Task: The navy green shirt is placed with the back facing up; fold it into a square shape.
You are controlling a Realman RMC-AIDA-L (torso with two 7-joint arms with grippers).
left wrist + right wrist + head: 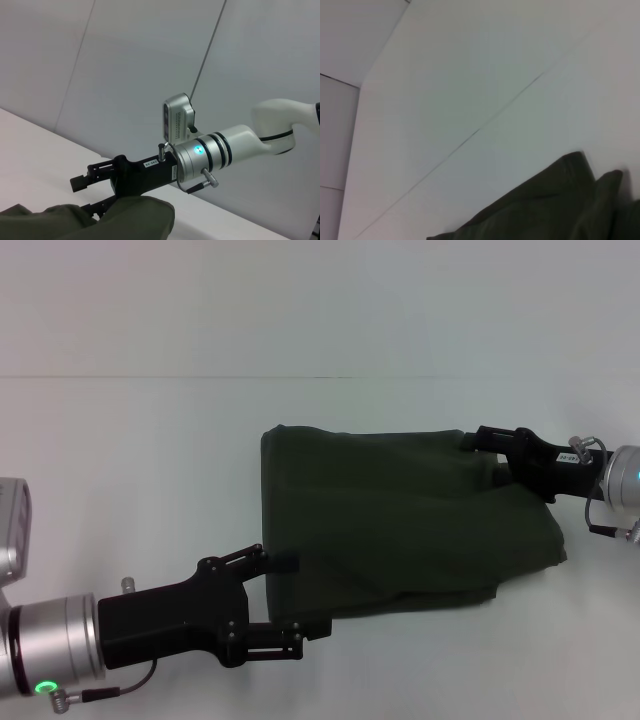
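On the tabletop (120,440), mid-frame, the shirt (400,520) lies already folded into a rough rectangle, plain side up. Left end effector (290,600) is at its near-left corner, jaws parted above the cloth. Right end effector (490,455) is at the far-right corner; its jaws are open. Looks like mid-fold. Next: close the right jaws on their corner while the left stays still.

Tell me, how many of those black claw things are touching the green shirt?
1. The left gripper is above the near left edge of the navy green shirt. The right gripper is at its far right corner. Neither actually pinches cloth.
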